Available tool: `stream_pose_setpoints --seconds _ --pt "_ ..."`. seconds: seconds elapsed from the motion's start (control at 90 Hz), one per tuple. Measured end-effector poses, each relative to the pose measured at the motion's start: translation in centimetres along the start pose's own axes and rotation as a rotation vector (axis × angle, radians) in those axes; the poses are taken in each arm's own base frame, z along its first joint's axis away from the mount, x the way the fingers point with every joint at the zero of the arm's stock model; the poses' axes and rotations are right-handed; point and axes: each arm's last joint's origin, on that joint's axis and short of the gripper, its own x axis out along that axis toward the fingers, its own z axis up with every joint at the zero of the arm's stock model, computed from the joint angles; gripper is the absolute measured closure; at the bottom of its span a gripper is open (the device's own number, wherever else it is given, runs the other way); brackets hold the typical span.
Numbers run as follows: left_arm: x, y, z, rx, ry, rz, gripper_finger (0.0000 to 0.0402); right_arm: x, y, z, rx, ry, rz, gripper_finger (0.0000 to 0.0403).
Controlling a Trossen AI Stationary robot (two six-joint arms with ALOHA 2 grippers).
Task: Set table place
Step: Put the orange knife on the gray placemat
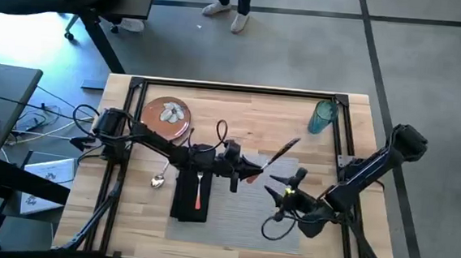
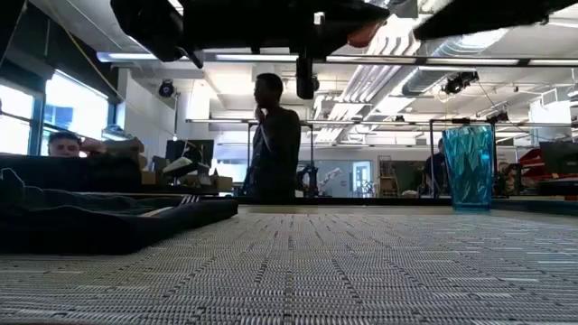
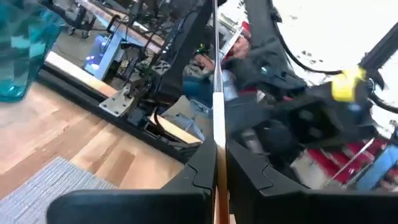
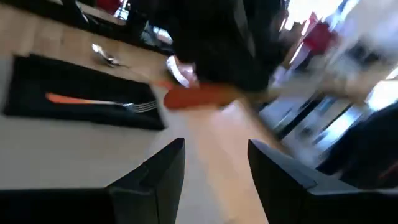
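Observation:
A grey placemat (image 1: 240, 223) lies near the table's (image 1: 240, 105) front edge. On its left part rests a black napkin (image 1: 185, 199) with an orange-handled fork (image 1: 198, 193) on top. A silver spoon (image 1: 159, 178) lies on the wood left of the napkin. The orange-brown plate (image 1: 166, 115) sits at the far left, and the teal tumbler (image 1: 322, 117) stands at the far right. My left gripper (image 1: 244, 172) is over the placemat's far edge, shut on the orange-handled knife (image 1: 273, 158). My right gripper (image 1: 275, 191) hangs open just to its right, holding nothing. My left gripper pinches the knife between its two fingers, near where the orange handle (image 1: 253, 177) meets the blade. The blade (image 3: 215, 93) runs on ahead of the fingers, seen edge-on, slanting toward the table's far right. The knife is lifted clear of the placemat.
People stand and sit beyond the table's far edge (image 2: 275, 135). Black frame bars (image 1: 340, 128) run along the table's far and side edges. Bare wood shows between the plate and the tumbler, and the placemat's right part (image 1: 263, 237) holds nothing.

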Motion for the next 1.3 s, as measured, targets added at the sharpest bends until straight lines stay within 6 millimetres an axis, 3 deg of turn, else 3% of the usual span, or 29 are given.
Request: stream_pose_setpoints --seconds 0.167,0.356,0.522,0.833,0.989,1.156,1.3 --pt "-0.2 -1.3 -0.8 0.132 0.033 -0.058 0.0396 -0.4 -0.6 -0.3 0.193 0.015 -0.026 0.0242" --pt "-0.4 -2.1 -1.3 0.231 0.032 -0.072 0.0396 -2.0 -3.0 1.8 0.304 -0.042 -0.017 0.0242" --pt "-0.4 -2.0 -1.2 0.263 0.022 -0.054 0.0396 -2.8 -5.0 3.4 0.349 -0.026 0.111 0.0242" --pt "-0.4 -2.0 -1.2 0.323 0.020 -0.051 0.0397 -0.8 -6.4 5.9 0.358 -0.076 0.321 0.0242" --pt "-0.4 -1.9 -1.1 0.325 0.017 -0.047 0.0397 0.0 -7.0 6.3 0.327 -0.099 0.312 0.0245" --pt "-0.4 -1.8 -1.1 0.326 0.015 -0.040 0.0397 0.6 -7.4 6.4 0.298 -0.104 0.303 0.0285" --pt "-0.3 -1.6 -1.0 0.325 0.012 -0.031 0.0397 0.6 -7.4 6.5 0.245 -0.118 0.304 0.0355"
